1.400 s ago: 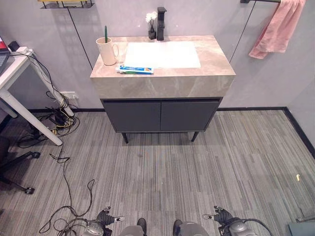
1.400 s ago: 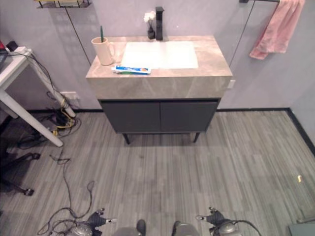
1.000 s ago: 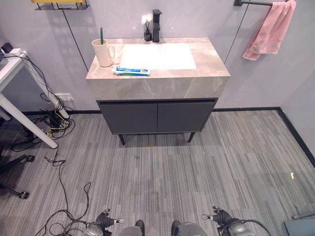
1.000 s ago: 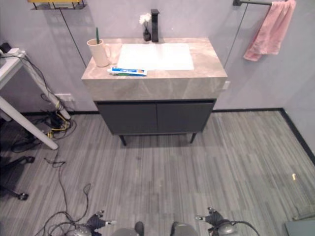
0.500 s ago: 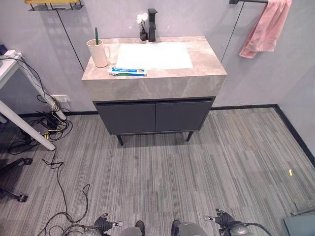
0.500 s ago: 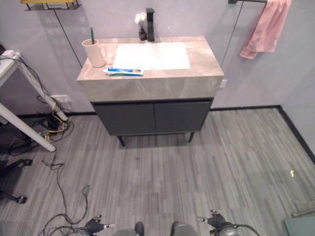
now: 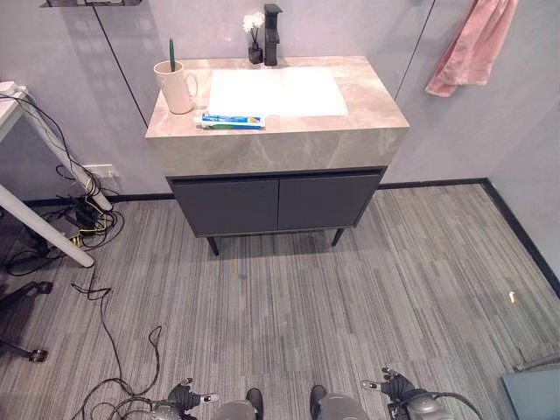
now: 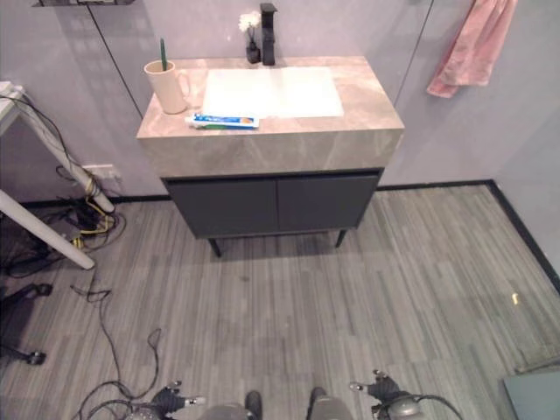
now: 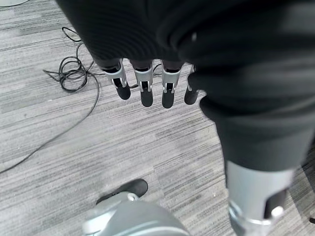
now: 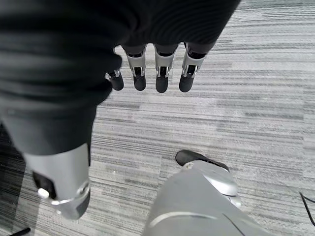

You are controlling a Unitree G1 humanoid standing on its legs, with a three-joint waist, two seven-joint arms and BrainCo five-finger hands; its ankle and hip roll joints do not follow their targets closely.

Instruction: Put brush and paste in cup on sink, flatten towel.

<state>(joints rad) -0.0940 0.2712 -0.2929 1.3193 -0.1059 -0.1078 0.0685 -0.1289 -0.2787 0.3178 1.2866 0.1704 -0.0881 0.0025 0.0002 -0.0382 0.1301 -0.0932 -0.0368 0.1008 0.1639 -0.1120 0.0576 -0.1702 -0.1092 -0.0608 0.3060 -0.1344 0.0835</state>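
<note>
On the sink counter (image 7: 367, 96), beside the cup (image 7: 178, 87) that holds the brush (image 7: 171, 51), the paste (image 7: 232, 121) is laid flat. Right of the sink, the towel (image 7: 472, 45) is hung bunched. The whole scene has shifted since earlier, so the camera has moved. Left hand (image 9: 142, 81) and right hand (image 10: 157, 69) are hung relaxed, empty. Nothing is grasped yet.
</note>
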